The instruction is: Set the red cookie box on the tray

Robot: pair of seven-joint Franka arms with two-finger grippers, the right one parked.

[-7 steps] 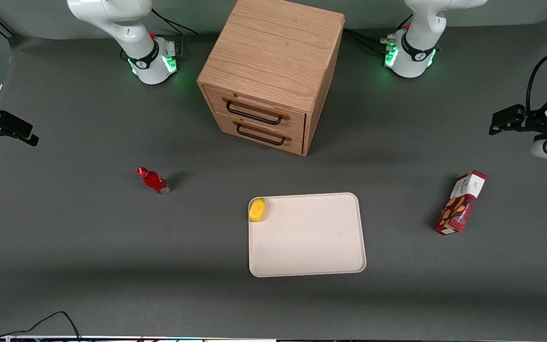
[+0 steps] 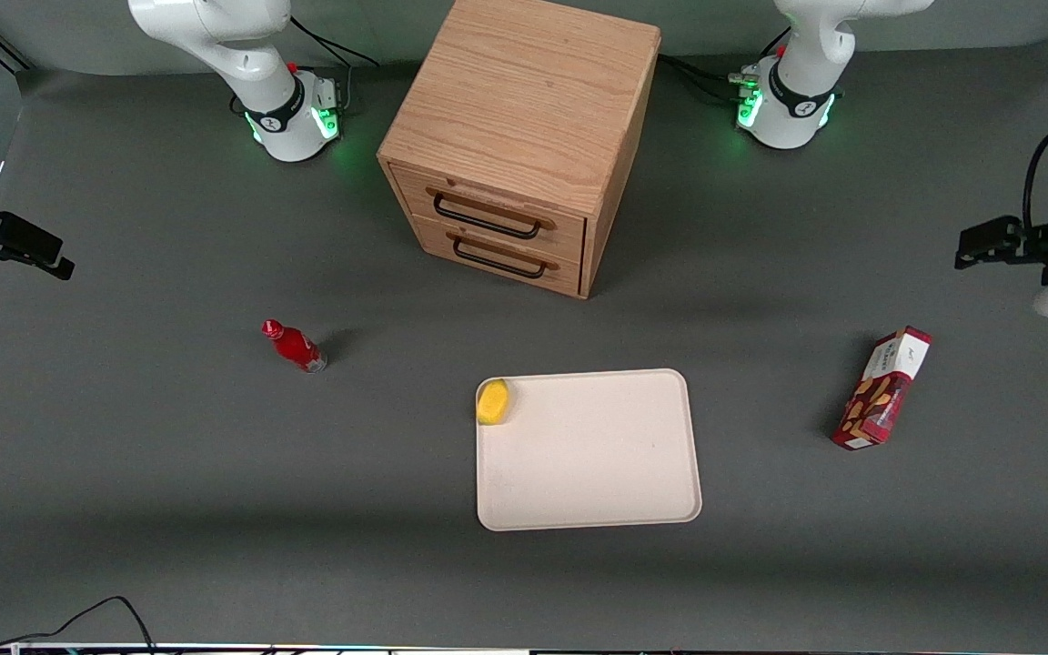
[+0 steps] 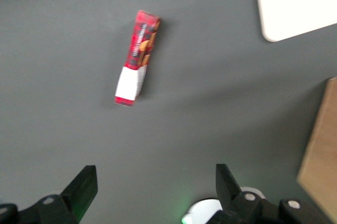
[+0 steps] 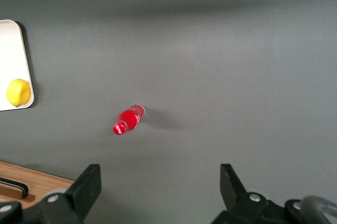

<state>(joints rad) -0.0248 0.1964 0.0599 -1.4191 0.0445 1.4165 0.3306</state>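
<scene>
My gripper (image 3: 152, 192) hangs spread wide and empty, high above the table, well apart from the box (image 2: 882, 389). Box lies flat toward the working arm's end, off the tray (image 2: 597, 473). I judge this is pre-approach: jaws ready for the narrow sides.

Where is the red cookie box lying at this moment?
The red cookie box lies on the table toward the working arm's end, apart from the tray. The open gripper hovers above the table, short of it.

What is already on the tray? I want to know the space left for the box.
Only a yellow lemon sits on the tray, in one corner. The open gripper is above the table.
</scene>
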